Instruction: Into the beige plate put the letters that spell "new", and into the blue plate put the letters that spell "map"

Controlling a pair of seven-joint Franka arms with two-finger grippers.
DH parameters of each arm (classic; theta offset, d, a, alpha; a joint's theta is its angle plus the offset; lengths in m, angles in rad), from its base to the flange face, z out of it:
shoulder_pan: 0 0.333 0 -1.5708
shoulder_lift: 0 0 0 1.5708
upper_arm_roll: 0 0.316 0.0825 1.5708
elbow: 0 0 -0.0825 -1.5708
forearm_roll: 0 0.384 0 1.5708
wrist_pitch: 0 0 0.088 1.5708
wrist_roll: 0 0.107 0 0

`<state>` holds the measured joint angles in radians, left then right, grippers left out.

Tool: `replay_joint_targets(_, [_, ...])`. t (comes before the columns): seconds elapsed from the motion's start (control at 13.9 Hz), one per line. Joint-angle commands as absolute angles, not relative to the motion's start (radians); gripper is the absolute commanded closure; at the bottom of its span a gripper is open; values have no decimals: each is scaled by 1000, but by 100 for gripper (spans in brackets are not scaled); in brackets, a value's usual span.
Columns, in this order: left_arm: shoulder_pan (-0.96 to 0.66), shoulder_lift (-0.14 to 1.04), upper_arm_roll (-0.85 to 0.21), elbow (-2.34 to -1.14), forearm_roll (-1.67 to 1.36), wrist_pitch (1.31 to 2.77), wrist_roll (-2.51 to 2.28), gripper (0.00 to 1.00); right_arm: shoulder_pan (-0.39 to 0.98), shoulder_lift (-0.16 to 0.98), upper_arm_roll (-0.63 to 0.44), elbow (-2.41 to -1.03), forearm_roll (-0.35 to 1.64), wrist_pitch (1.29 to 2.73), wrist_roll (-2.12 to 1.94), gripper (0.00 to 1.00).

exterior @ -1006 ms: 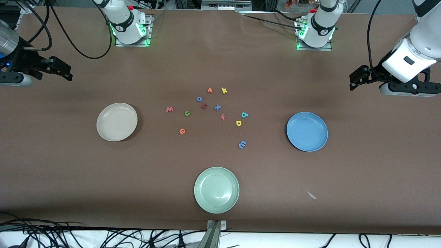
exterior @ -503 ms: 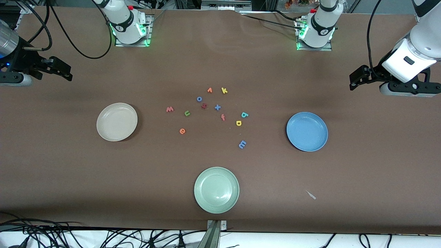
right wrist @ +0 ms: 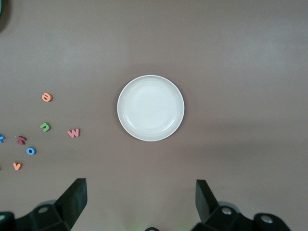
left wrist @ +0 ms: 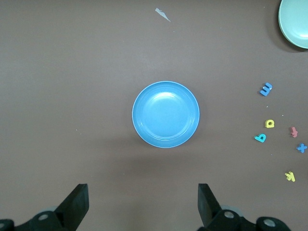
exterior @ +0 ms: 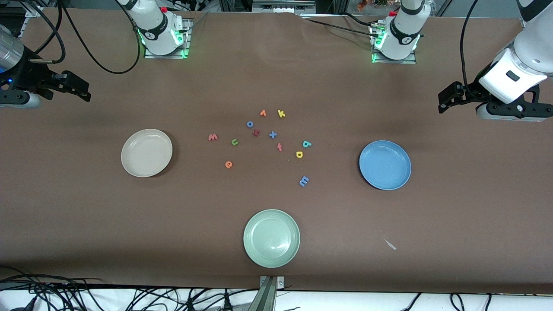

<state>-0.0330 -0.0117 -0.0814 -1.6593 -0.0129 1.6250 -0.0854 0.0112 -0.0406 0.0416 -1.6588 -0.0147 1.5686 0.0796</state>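
Nothing on the table has shifted since the earlier frames; neither arm has moved, and both arms wait with fingers spread wide and empty, the left gripper (left wrist: 140,204) up over bare table at its own end, the right gripper (right wrist: 139,202) likewise at its end. Beige plate (exterior: 146,152) and blue plate (exterior: 385,165) lie empty, each well apart from its gripper. Red-pink w (exterior: 212,137), green n (exterior: 234,142), orange e (exterior: 228,164), teal p (exterior: 306,144), yellow a (exterior: 299,154) and blue m (exterior: 304,181) lie loose between the plates.

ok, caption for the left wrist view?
Open left gripper over the table above the empty blue plate, foam letters scattered beside it.
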Motion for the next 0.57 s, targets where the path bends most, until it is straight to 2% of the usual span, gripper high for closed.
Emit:
replay_joint_targets(0.0, [-21, -14, -91, -1654, -25, 1611, -60, 0, 9, -46, 48, -1652, -23, 1557, 89, 0])
replay_joint_targets(0.5, [-21, -14, -91, -1654, -25, 1609, -60, 0, 9, -48, 48, -1652, -23, 1557, 89, 0])
